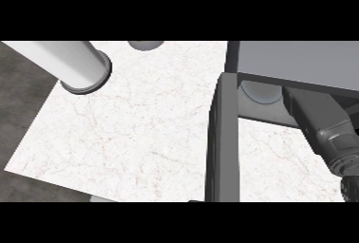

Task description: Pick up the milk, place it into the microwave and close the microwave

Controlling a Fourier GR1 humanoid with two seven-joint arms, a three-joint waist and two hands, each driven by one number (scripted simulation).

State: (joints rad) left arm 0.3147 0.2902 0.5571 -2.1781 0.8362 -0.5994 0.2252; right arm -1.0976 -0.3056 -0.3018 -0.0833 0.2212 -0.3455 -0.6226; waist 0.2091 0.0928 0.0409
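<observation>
Microwave [294, 59] door [223, 142] open, counter [119, 133] beside

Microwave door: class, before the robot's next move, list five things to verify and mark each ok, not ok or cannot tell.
1. Microwave door stands open: ok.
2. Milk inside the microwave: cannot tell; only a pale round shape shows there.
3. Right hand free of the milk: cannot tell.
4. Right arm out of the opening: not ok.
5. Left hand ready at the door: cannot tell; it is out of view.
</observation>
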